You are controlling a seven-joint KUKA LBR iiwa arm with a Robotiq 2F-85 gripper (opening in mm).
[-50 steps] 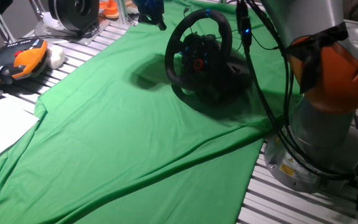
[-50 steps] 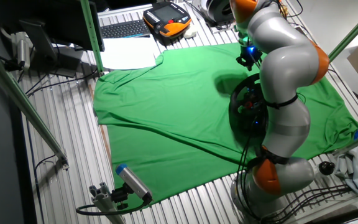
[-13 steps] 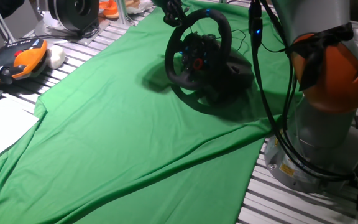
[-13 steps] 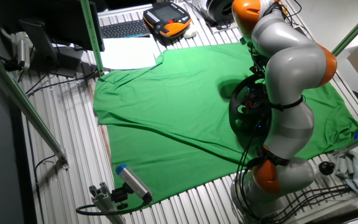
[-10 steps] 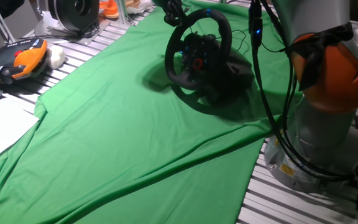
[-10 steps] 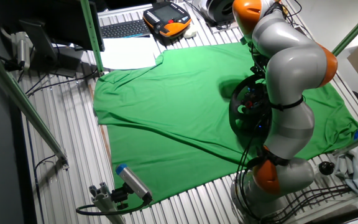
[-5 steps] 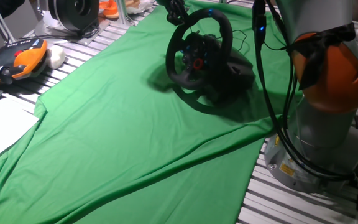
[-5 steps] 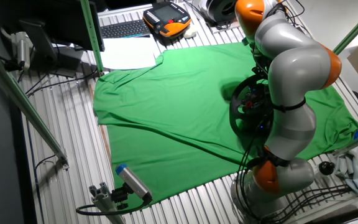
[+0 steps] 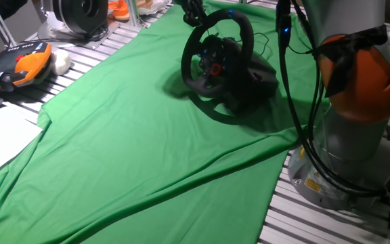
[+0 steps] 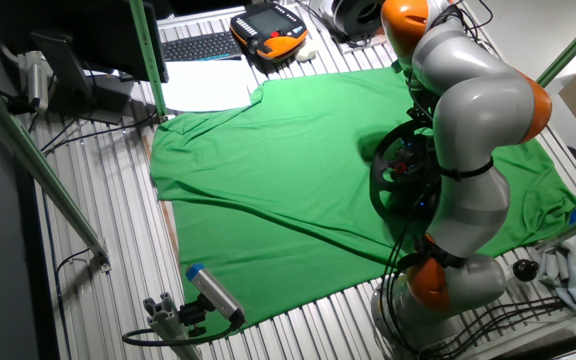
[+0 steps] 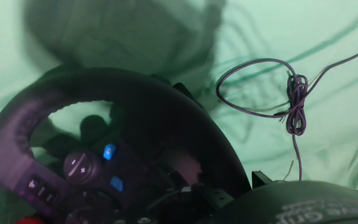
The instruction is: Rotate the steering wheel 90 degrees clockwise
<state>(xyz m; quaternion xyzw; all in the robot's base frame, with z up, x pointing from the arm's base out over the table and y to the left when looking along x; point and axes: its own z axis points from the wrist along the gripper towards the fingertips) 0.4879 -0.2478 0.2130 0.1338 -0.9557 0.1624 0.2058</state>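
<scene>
Steering wheel on a green cloth at the far right of your bench, tilted up on its bulky black base, hub buttons and a red spot facing the near left. Your claw sits at the top left of the rim in one fixed view, touching it or just beside it; whether its jaws are open or clamped you cannot tell, because the arm covers it in the other fixed view and the hand view shows only the rim, blue-lit buttons and a knotted thin cable on the cloth beyond.

Risk, as a judgement: if the hold is loose, the claw could slide along the rim instead of turning it. A push off the wheel's arc could drag the base and bunch the cloth (nothing visible anchors either). Watch too the arm's own hanging cables, which pass close beside the wheel and could snag during the turn.
</scene>
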